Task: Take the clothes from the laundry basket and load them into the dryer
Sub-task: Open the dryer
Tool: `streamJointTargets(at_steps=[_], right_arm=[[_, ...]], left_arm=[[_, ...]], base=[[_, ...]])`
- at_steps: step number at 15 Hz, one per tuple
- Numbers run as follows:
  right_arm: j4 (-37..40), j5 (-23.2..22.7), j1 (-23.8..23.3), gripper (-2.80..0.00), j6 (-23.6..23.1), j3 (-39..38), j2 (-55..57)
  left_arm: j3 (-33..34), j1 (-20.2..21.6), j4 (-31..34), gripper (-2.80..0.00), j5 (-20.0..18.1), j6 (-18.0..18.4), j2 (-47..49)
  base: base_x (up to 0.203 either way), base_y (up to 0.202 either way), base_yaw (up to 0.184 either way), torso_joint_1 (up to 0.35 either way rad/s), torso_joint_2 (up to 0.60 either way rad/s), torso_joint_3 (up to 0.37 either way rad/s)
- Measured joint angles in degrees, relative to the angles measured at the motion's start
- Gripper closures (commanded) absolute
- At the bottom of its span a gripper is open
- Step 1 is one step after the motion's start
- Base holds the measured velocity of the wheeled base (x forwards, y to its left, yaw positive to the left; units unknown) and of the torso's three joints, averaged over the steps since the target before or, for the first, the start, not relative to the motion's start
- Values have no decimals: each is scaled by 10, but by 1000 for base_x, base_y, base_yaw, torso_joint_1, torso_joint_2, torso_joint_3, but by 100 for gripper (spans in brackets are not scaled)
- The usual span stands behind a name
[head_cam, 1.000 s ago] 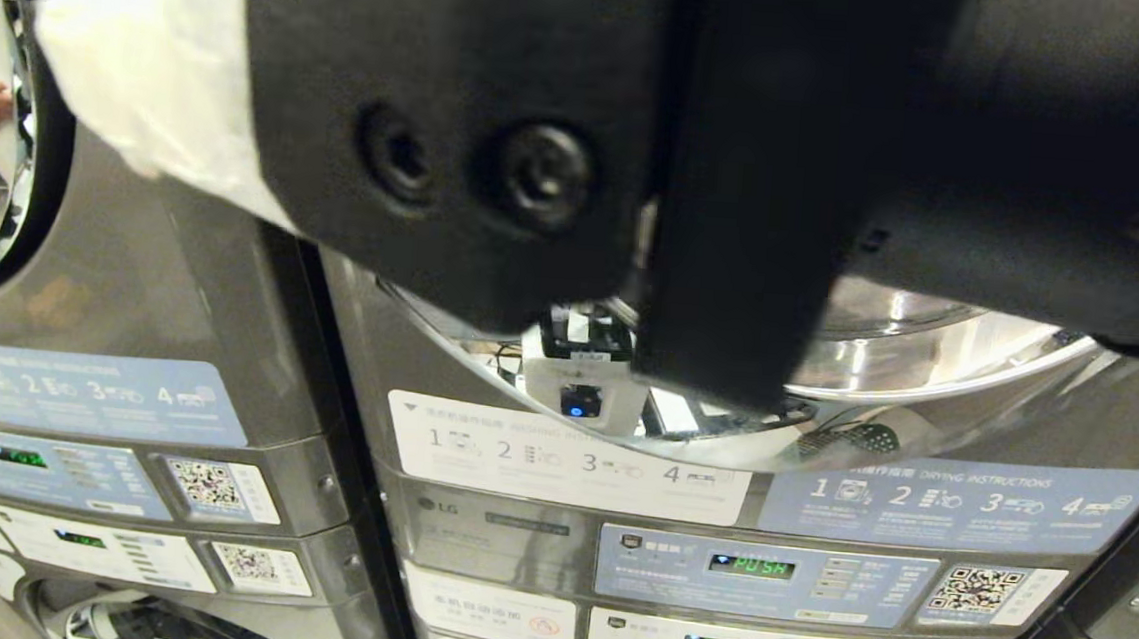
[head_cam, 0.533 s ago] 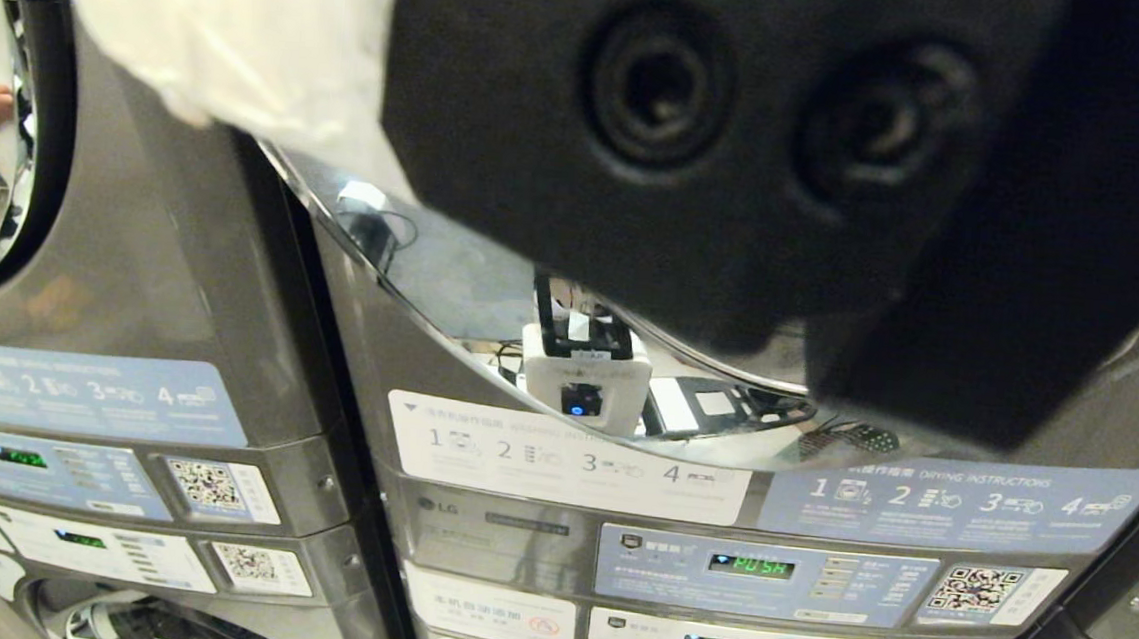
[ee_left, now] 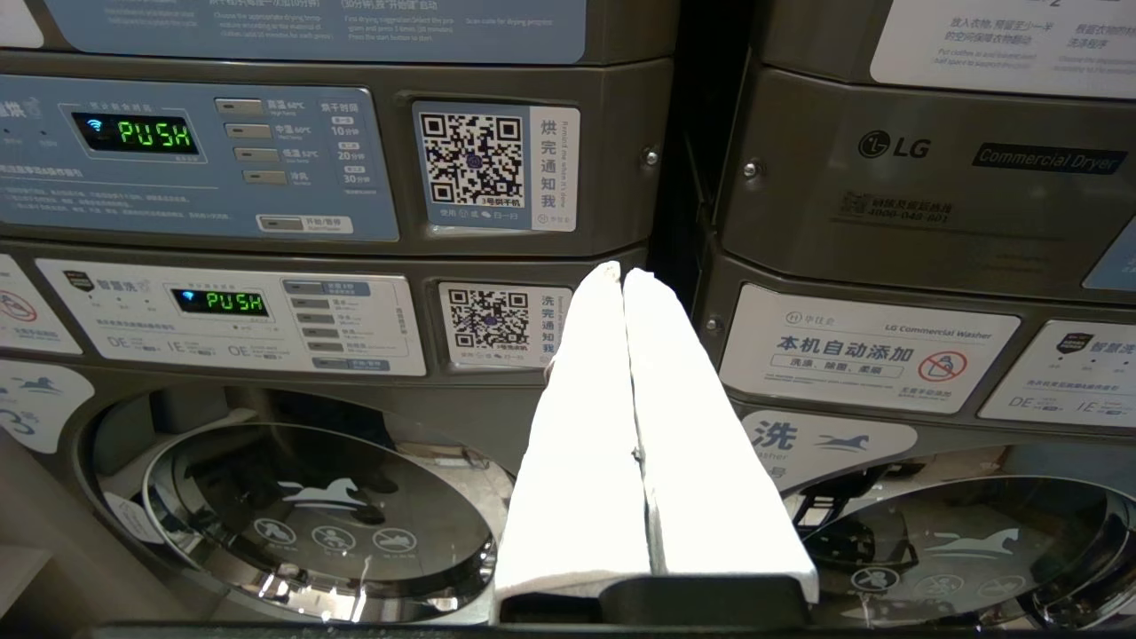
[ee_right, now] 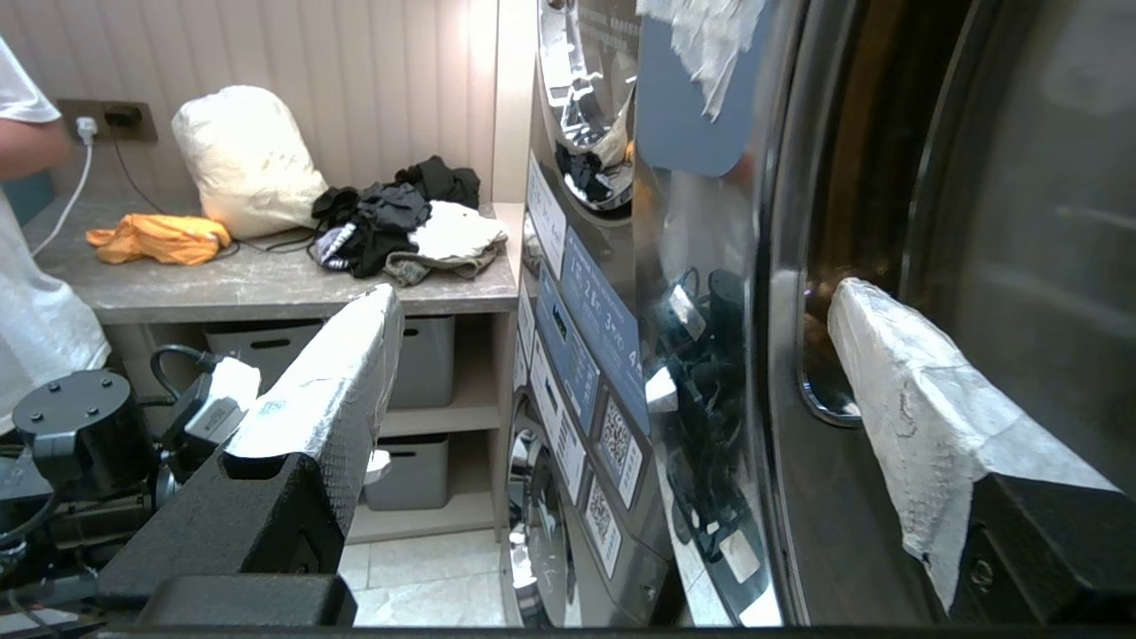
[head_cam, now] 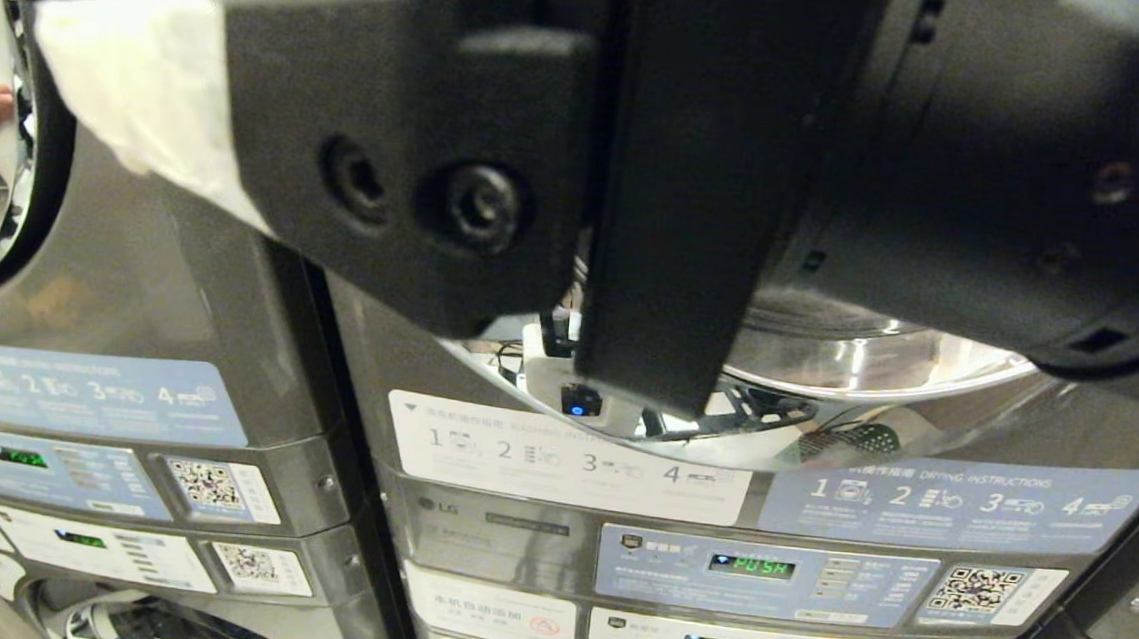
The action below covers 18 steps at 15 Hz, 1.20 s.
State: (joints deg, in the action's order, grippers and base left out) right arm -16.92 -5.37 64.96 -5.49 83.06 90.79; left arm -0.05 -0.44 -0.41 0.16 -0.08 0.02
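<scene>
Gaping right end effector point(ee_right: 612, 373) empty, raised beside dryer door point(ee_right: 976, 177)

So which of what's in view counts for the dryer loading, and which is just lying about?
Job:
- right hand, open, empty, by the dryer door
- left hand, shut, parked
- clothes pile on the counter

Lying about:
- white bag
- orange cloth
- storage bins
- QR sticker
</scene>
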Motion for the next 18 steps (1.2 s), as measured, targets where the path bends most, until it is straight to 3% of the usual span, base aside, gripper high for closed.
streamJointTargets(at_steps=[5, 10, 18], right_arm=[[1, -10, 1, -280, 4, -1, 6], [5, -66, 1, -280, 8, -10, -9], [5, -98, 21, -280, 8, -97, -90]], left_arm=[[0, 0, 0, 0, 0, 0, 0], [0, 0, 0, 0, 0, 0, 0], [0, 0, 0, 0, 0, 0, 0]], base=[[0, 0, 0, 0, 0, 0], [0, 0, 0, 0, 0, 0], [0, 0, 0, 0, 0, 0]])
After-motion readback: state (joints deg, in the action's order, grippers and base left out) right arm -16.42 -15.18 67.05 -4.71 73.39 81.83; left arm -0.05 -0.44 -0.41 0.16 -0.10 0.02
